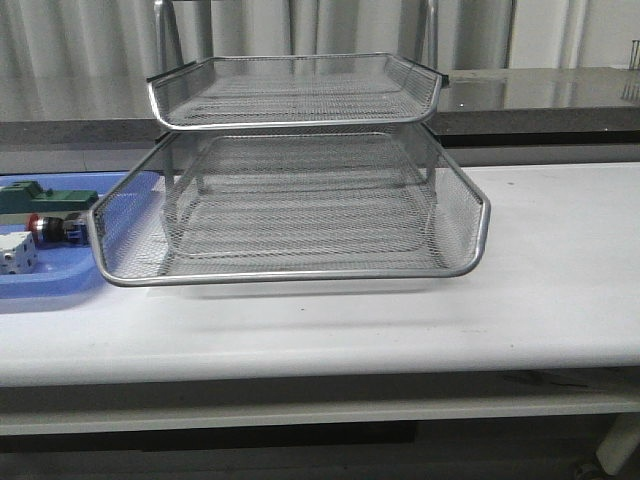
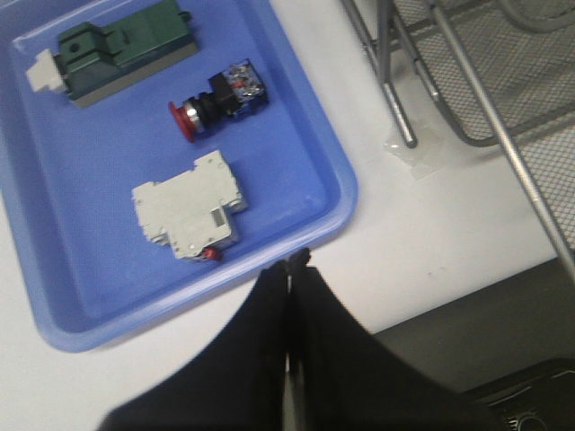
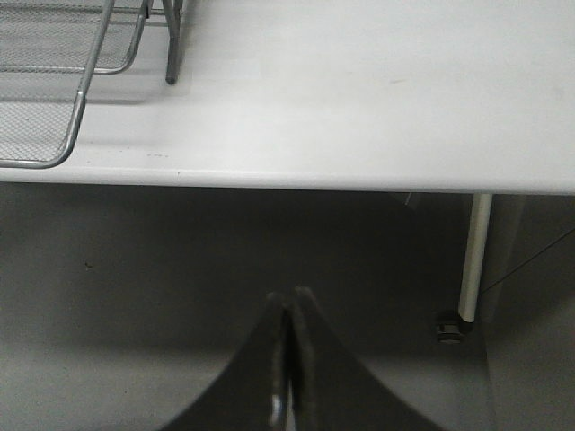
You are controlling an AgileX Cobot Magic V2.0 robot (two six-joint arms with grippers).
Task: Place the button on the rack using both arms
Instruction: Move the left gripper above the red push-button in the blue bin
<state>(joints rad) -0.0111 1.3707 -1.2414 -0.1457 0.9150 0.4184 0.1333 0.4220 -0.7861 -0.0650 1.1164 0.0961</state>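
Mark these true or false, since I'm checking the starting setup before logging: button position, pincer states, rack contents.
1. The button lies in the blue tray. True.
2. The left pincer grips the button. False: it is shut on nothing, apart from the button.
3. The rack holds the button. False: its visible tiers are bare.
4. The right pincer is shut. True.
5. The button's red head touches the green block. False: they are apart.

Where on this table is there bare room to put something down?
The white table is bare right of the wire rack and along its front edge. The blue tray on the left is crowded: green block, button, white breaker.
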